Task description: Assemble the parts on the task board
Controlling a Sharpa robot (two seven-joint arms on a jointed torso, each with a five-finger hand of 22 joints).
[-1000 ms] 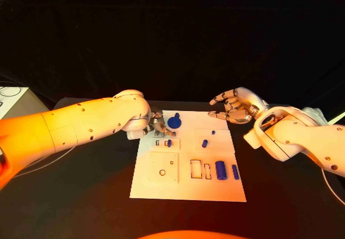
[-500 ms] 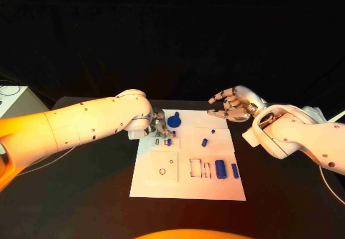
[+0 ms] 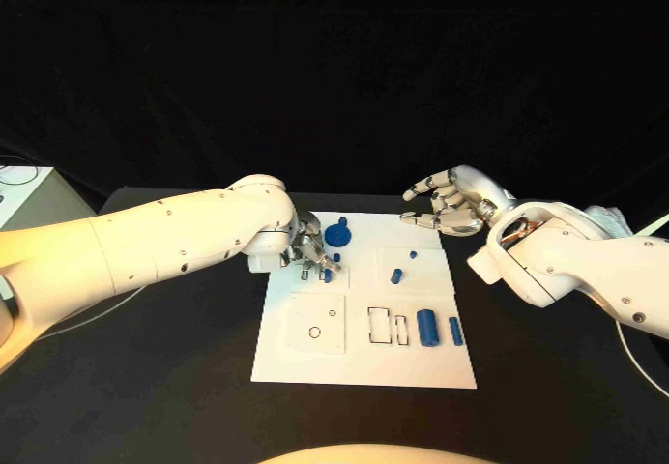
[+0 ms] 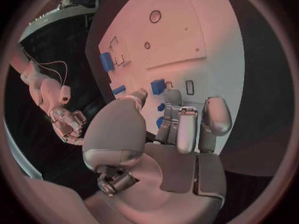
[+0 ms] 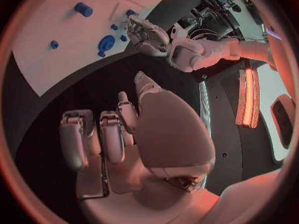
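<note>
Task board point(image 3: 365, 362) sits mid-table, white plate, long side running away from the robot. Landmark for everything below: the round blue part point(image 3: 337, 233) at the board's far edge.

- Small blue peg point(image 3: 413, 256): right of the round part, toward the board's right side.
- Short blue part point(image 3: 396, 276): just nearer the robot than that peg.
- Blue cylinder point(image 3: 428, 330) and thin blue bar point(image 3: 454, 332): well nearer than the round part, side by side by the board's right edge, next to two rectangular slots point(image 3: 378, 327).
- Small blue part point(image 3: 327, 275): just nearer-left of the round part, below the left hand's fingertips.

Left hand point(image 3: 309, 253): over the board's far-left area, just left of the round part, fingers pointing down. In the left wrist view the fingertips point(image 4: 172, 98) are above the small blue part point(image 4: 157, 86), not touching it.

Right hand point(image 3: 449, 207): raised off the board, right of the round part near the far-right corner, fingers loosely curled and apart, holding nothing.

Black table point(image 3: 167, 387) all around the board.
</note>
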